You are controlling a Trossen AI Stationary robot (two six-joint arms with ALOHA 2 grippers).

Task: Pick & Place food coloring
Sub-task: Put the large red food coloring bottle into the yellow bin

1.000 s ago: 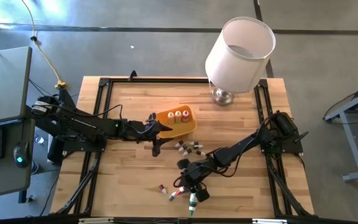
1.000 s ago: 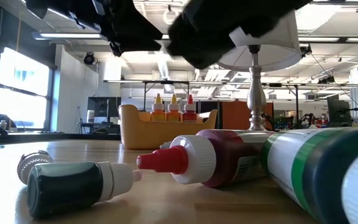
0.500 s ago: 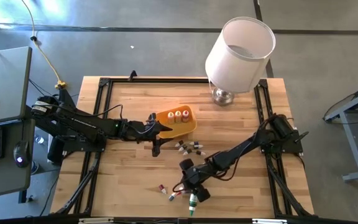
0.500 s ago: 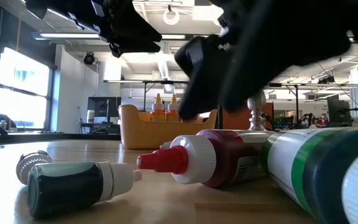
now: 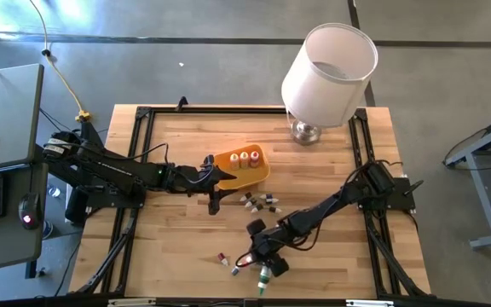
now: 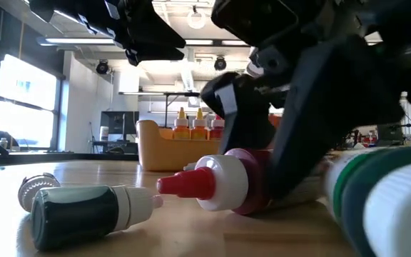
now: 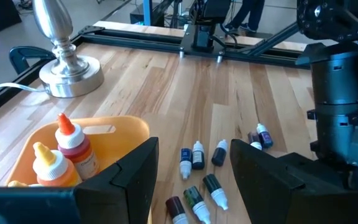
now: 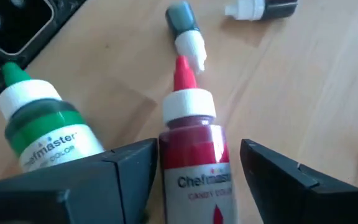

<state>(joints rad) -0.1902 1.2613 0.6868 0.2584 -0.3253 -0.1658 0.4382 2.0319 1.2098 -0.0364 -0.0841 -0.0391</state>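
Observation:
A red food coloring bottle (image 8: 194,143) lies on its side on the table near the front edge, red tip pointing away from my right gripper (image 8: 199,146). That gripper is open and low, one finger on each side of the bottle's body. A green-and-white bottle (image 8: 39,124) lies just beside it. Small vials (image 8: 185,28) lie past the red tip. My left gripper (image 5: 214,202) hangs open above the table beside the orange tray (image 5: 258,175), which holds three upright bottles (image 5: 245,157). More vials (image 5: 258,201) lie between the two grippers. My right gripper stands astride the red bottle's body (image 8: 191,180), behind its white collar, with the fingers lying along the bottle. It comes slanting down from the table's far right. I cannot tell whether a finger touches the bottle, which lies flat on the table.
A table lamp with a white shade (image 5: 329,64) stands at the far right, its metal base (image 5: 308,130) on the table. A black frame rail (image 5: 135,170) runs around the tabletop. Bare wood lies to the near left (image 5: 160,256).
My right gripper has come down toward the red bottle and tipped more steeply, ending low over it. The green-and-white bottle has shifted and turned a little; the other bottles and vials lie where they were.

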